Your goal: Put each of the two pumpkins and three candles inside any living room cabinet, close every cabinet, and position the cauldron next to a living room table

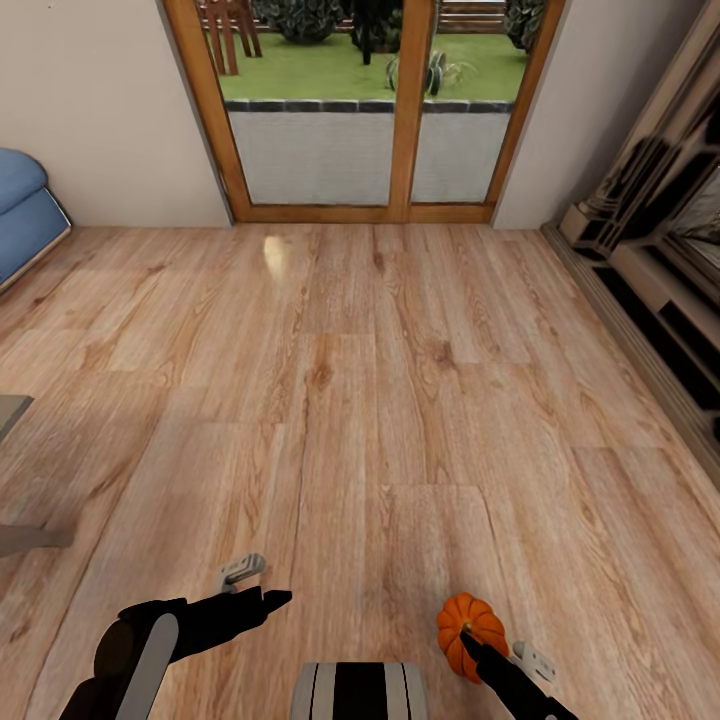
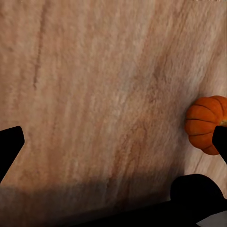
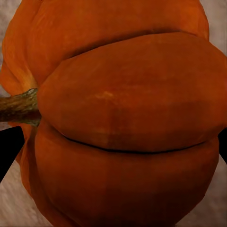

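My right gripper (image 1: 470, 642) is shut on a small ribbed orange pumpkin (image 1: 468, 622), holding it just above the wooden floor at the lower right of the head view. In the right wrist view the pumpkin (image 3: 127, 118) is very close, its brownish stem (image 3: 19, 108) pointing sideways, with a dark fingertip at each edge of the picture. My left gripper (image 1: 272, 600) hangs open and empty over bare floor at the lower left. In the left wrist view its fingers (image 2: 9, 146) stand wide apart and the held pumpkin (image 2: 205, 124) shows off to one side.
Wooden floor (image 1: 380, 400) stretches ahead to wood-framed glass doors (image 1: 400, 110). A blue sofa (image 1: 25, 215) sits at the far left. A beige and dark fireplace surround (image 1: 660, 260) runs along the right wall. A grey furniture edge (image 1: 12, 412) juts in at the left.
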Available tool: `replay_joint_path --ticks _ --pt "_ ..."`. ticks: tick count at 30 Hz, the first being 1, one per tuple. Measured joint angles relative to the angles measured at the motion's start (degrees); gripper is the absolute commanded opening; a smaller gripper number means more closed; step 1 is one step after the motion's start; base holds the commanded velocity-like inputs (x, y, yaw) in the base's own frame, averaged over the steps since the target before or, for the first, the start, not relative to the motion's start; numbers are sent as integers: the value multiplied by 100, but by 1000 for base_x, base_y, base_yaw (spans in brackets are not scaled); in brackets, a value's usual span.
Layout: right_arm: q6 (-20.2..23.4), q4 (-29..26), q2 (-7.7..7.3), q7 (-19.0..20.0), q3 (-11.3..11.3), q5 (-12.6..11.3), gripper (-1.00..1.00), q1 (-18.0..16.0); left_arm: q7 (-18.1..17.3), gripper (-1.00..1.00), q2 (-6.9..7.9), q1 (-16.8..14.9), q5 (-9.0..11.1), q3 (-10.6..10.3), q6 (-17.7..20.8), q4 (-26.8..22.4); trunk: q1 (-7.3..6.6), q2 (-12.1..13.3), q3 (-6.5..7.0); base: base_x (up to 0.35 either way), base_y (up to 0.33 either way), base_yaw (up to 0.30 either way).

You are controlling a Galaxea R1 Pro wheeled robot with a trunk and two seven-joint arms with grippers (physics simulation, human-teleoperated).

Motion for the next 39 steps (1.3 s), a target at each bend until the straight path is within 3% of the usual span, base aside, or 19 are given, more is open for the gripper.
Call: replay_joint_path --ticks 18,34,39 --pt "-4 1 -1 -135 -80 -7 -100 -4 0 100 0 -1 0 9 0 0 -4 3 45 0 0 0" --pt "5 -37 -1 -74 -88 -5 -100 21 8 100 0 -1 0 3 4 0 -46 24 399 0 0 0" --pt "39 -49 -9 226 -102 -45 -100 22 8 100 3 -1 -7 -6 9 0 -59 31 510 0 0 0"
